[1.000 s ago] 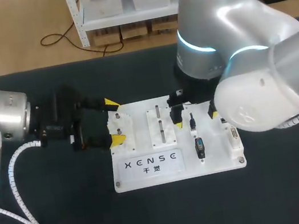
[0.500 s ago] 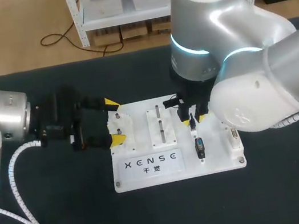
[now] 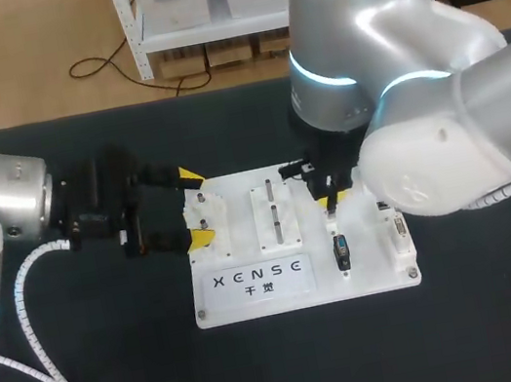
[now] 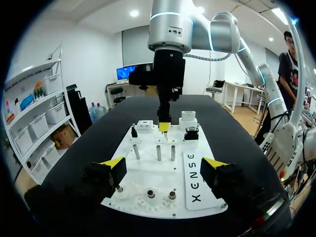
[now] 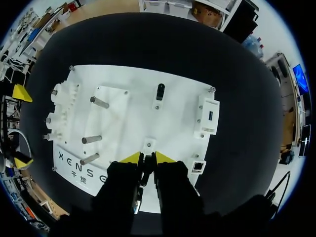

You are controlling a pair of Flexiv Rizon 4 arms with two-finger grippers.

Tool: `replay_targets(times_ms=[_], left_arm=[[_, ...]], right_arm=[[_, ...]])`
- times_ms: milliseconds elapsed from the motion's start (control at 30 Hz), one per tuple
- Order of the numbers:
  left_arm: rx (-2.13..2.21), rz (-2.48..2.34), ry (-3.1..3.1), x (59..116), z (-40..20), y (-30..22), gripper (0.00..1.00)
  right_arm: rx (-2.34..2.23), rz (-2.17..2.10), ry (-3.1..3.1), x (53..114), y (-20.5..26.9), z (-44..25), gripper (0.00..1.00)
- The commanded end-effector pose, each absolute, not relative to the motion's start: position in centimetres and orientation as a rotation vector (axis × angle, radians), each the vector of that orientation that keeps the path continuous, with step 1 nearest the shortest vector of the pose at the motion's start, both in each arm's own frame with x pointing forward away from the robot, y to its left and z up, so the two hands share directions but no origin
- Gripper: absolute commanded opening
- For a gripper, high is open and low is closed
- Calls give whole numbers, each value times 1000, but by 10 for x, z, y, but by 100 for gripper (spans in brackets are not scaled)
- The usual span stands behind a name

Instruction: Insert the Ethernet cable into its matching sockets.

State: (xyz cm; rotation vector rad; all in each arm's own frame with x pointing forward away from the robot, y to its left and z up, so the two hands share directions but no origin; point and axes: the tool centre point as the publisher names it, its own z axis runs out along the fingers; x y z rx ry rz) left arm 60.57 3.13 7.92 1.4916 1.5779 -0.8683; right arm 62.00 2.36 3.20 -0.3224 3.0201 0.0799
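Item: white board (image 3: 255,300) on black tabletop (image 3: 119,373), carrying pegs and socket blocks.
- Right end effector (image 3: 329,202): at 1 o'clock of board centre in the head view, fingers drawn together, clamped on the Ethernet cable (image 5: 147,168). The cable's dark plug stands upright just above the board.
- Left end effector (image 3: 195,207): at the board's 9 o'clock edge, fingers apart, holding nothing.
- Black connector (image 3: 342,253): on the board, at 4 o'clock of centre.

One white rectangular plastic board (image 3: 254,295) sits at the centre of the head view. It carries three tall upright metal pins (image 5: 98,102) and three short metal stubs (image 4: 150,194). There is one thin black cable plug (image 5: 146,168). Two silver robot arms show, the left arm (image 3: 0,201) and the right arm (image 3: 441,119). Four bright yellow fingertips (image 4: 112,162) are visible, two per arm.
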Motion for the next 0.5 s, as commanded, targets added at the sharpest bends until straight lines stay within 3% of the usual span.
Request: replay_targets(times_ms=[33, 500], left_arm=[[1487, -867, 1571, 605, 77, 32, 100], [1487, -867, 1571, 605, 77, 32, 100]], right_arm=[[-315, 68, 3016, 614, 12, 45, 0], [-176, -13, 3024, 623, -42, 43, 0]])
